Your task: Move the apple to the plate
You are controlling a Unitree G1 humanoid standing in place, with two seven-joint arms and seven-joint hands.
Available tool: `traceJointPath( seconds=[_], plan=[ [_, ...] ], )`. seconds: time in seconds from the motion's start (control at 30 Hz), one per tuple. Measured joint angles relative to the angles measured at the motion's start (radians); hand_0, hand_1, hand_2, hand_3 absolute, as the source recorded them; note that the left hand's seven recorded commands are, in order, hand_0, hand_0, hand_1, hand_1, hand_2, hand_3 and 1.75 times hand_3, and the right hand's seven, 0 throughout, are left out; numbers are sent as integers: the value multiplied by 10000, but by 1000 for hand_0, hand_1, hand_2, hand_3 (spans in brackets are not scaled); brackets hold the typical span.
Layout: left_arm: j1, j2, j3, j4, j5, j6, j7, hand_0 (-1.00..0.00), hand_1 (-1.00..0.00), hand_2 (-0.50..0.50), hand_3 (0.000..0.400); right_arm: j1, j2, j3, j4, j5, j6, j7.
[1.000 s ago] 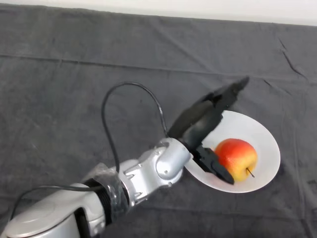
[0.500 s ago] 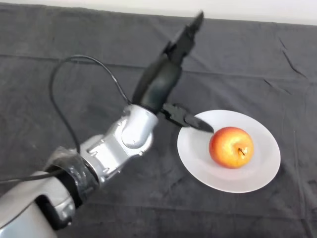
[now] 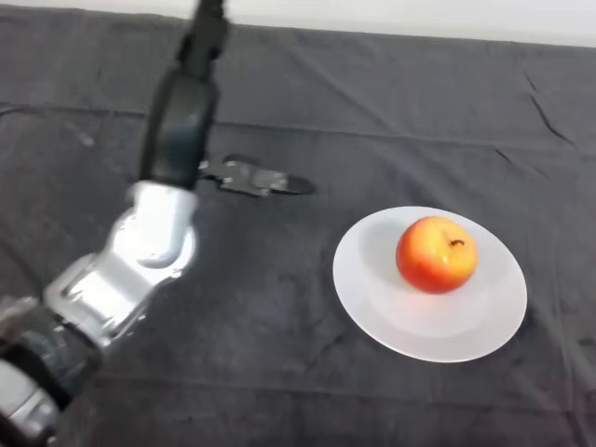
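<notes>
A red and yellow apple (image 3: pixel 436 254) rests on the white plate (image 3: pixel 466 326) at the right of the table, its stem pointing up and to the right. My left hand (image 3: pixel 182 121) is well to the left of the plate and far from the apple. It is open, with the fingers stretched toward the far edge of the table and the thumb (image 3: pixel 256 177) sticking out to the right. It holds nothing.
A dark wrinkled cloth (image 3: pixel 307 391) covers the whole table. A pale wall runs along the far edge at the top of the view.
My hand has let go of the apple and swung up and to the left, away from the plate. The apple has rolled a little, its stem turning upward.
</notes>
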Motion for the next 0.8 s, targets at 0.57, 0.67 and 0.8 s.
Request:
traceJointPath(
  seconds=[0.57, 0.67, 0.8],
  plan=[
    [2900, 1781, 3621, -1629, -422, -54, 666, 0, 0, 0, 0, 5, 18, 0, -8, -1, 1, 2],
    [3529, 1858, 4270, -1721, -421, -99, 838, 0, 0, 0, 0, 5, 17, -1, -9, 1, 1, 2],
    [4150, 1870, 4974, -1803, -421, -230, 977, 0, 0, 0, 0, 18, 18, -1, -12, 1, 0, 2]
  ],
)
